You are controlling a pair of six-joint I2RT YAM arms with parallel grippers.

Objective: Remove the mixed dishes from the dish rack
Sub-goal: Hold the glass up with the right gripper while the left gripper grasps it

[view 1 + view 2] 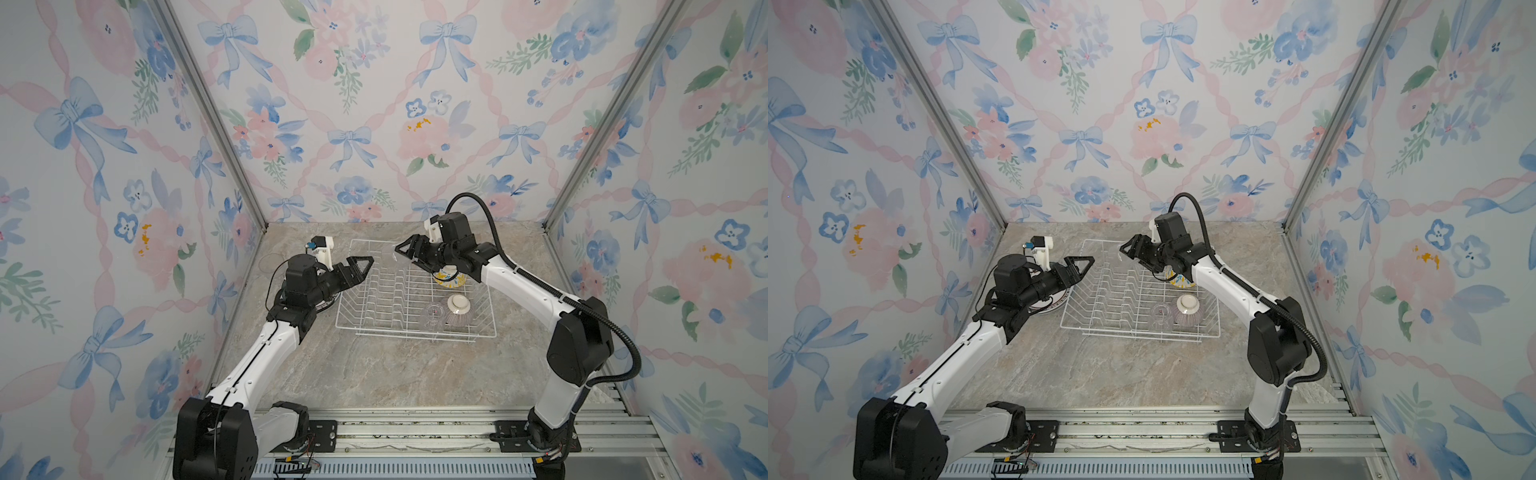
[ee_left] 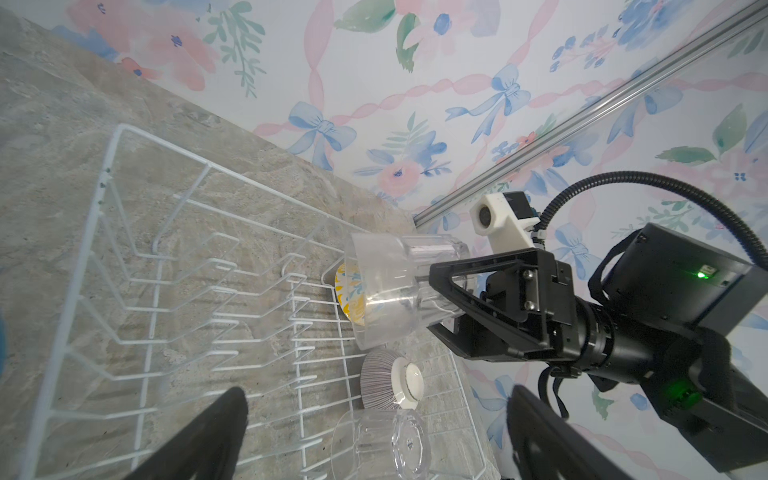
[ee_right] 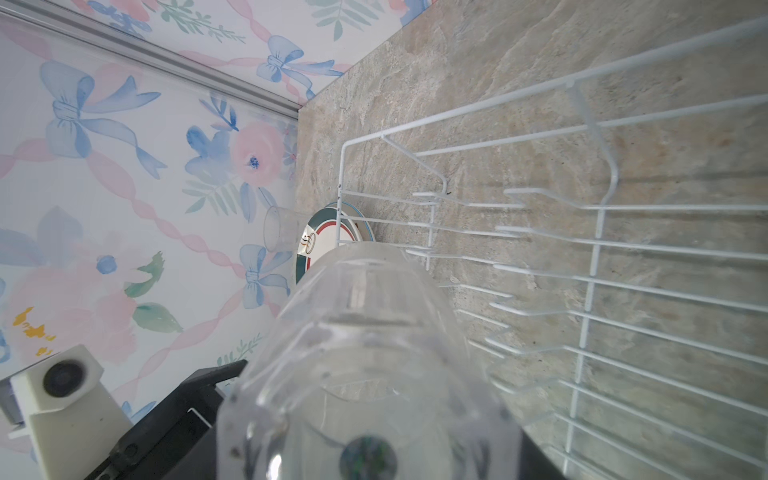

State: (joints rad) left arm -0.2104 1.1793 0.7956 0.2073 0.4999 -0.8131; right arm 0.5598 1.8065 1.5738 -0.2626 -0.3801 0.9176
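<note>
Right gripper (image 1: 401, 253) (image 2: 442, 303) held a clear glass cup (image 1: 390, 255) (image 2: 386, 291) (image 3: 365, 345) by its base end. Its fingers were partly spread and pressed against the cup's sides. The cup lay on its side in the air, mouth toward the left arm, above the far part of the dish rack (image 1: 395, 331) (image 1: 1121, 329) (image 2: 166, 257) (image 3: 582, 249) and clear of the wires. Left gripper (image 1: 368, 261) (image 1: 1089, 261) had its fingers (image 2: 216, 428) spread wide with nothing between them. It hovered over the rack's left rim facing the held cup's mouth, near it but apart. The rack sat on the marbled tabletop (image 1: 374, 374), toward the far side. In the rack's right-hand section, the yellow-blue bowl (image 1: 449, 279) (image 1: 1179, 282) (image 2: 351, 297) was at the far end, partly hidden under the right arm in both top views. The purplish striped bowl (image 1: 457, 309) (image 1: 1187, 309) (image 2: 382, 380) sat upside down, foot ring up, nearer the front. A second glass cup (image 1: 432, 316) (image 1: 1160, 318) (image 2: 378, 444) was upside down just beside that bowl on its left; could not tell if they touched. Outside the rack, a plate (image 1: 1057, 303) (image 3: 316, 237) with a teal and reddish rim lay flat on the table just beside the rack's left side, mostly under the left arm in both top views. Could not tell whether other plates were stacked there. A third glass cup (image 1: 270, 264) (image 3: 278, 228) sat on the table beyond the plate, near the left wall.
</note>
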